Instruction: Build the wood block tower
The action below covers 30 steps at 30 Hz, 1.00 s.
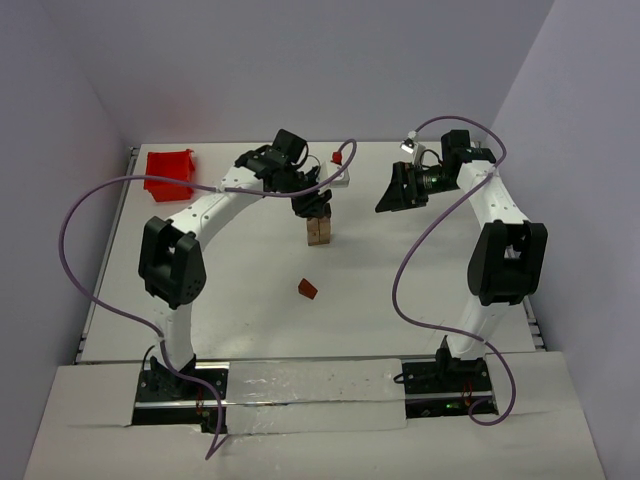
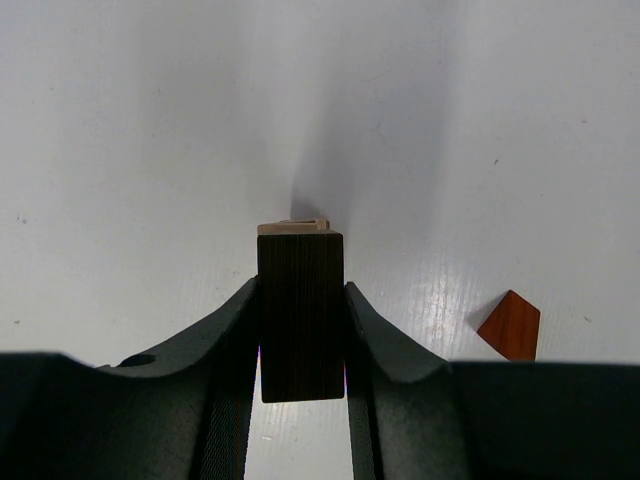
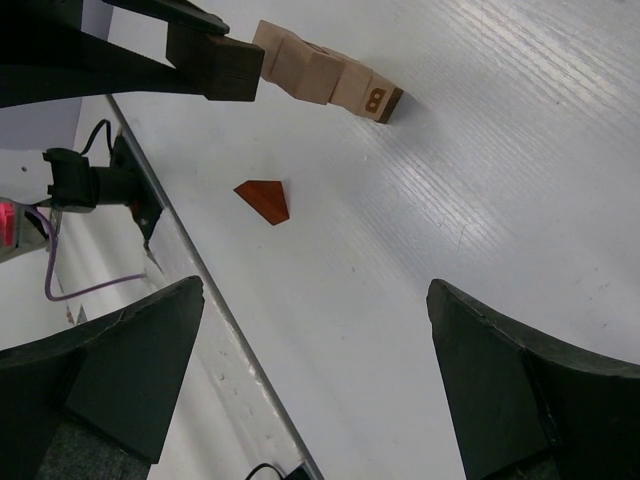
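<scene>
The wood block tower is a narrow column of tan and brown cubes in the middle of the table; it also shows in the right wrist view. My left gripper is shut on a dark brown block and holds it right on top of the column, whose tan top peeks out beyond it. The same dark block shows in the right wrist view. A reddish-brown wedge lies loose on the table in front of the tower, also seen in both wrist views. My right gripper is open and empty, raised right of the tower.
A red plastic bin stands at the back left. A small white plate with a red knob is part of my left gripper's camera mount. Purple cables loop beside both arms. The table's metal edge rail runs along the side.
</scene>
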Each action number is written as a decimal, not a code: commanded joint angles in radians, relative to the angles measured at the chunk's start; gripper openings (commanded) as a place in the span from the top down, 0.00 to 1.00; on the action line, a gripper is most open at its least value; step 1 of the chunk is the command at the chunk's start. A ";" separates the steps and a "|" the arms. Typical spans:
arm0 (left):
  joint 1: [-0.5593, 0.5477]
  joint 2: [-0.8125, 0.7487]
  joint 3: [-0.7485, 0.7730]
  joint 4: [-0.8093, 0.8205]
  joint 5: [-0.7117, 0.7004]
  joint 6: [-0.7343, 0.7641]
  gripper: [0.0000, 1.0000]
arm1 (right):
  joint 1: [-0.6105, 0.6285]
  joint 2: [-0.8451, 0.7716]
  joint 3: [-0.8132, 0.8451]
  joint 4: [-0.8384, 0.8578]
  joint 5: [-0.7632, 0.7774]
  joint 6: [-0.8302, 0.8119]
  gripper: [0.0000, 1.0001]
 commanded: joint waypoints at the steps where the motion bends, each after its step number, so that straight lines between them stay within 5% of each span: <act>1: 0.003 0.006 0.035 0.037 0.053 0.014 0.95 | 0.007 -0.035 0.038 -0.012 -0.018 -0.017 0.00; 30: 0.028 0.049 0.045 0.044 0.059 -0.002 0.91 | 0.017 -0.015 0.058 -0.018 -0.014 -0.024 0.00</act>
